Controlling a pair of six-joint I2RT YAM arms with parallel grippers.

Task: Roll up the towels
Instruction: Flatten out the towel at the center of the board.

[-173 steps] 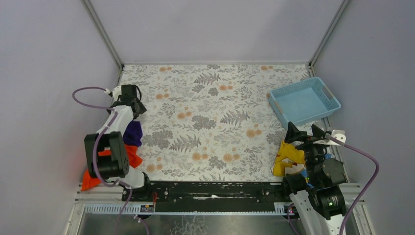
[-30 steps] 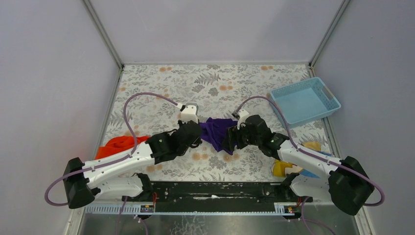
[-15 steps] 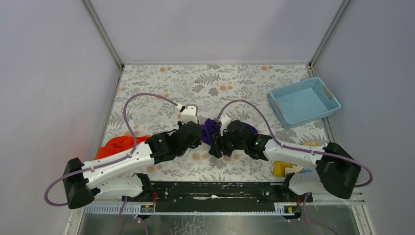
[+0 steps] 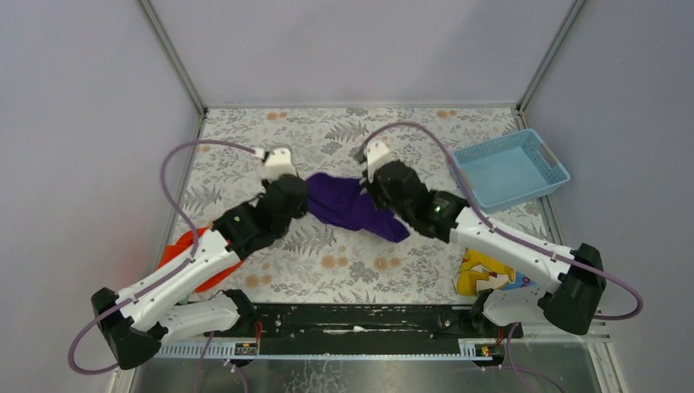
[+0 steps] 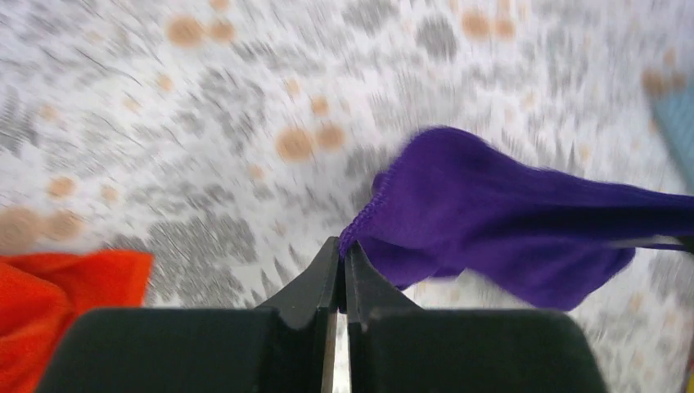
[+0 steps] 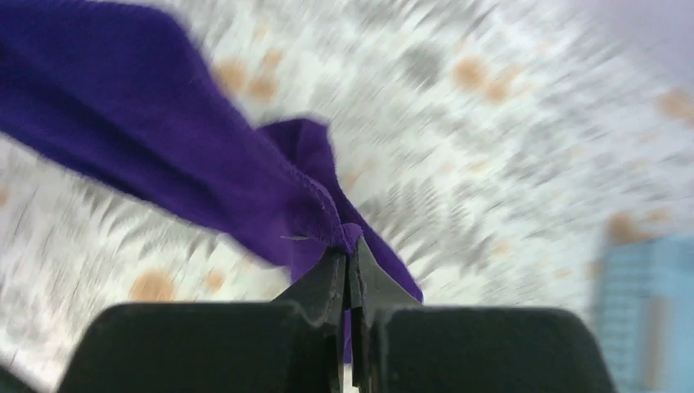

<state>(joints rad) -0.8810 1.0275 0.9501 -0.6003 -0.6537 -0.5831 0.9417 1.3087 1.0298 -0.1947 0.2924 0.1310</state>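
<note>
A purple towel [image 4: 348, 206] stretched over the floral worktop [image 4: 327, 139], left claw [image 5: 342, 250] pinched shut on 1 edge, right claw [image 6: 350, 260] pinched shut on the opposite edge, orange-red towel [image 5: 49, 311] crumpled at left.

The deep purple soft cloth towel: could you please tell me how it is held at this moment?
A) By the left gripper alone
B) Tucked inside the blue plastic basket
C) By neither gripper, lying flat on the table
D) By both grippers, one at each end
D: the left gripper and the right gripper are each shut on an edge of the deep purple cloth towel, which spans between them in the top view.
</note>
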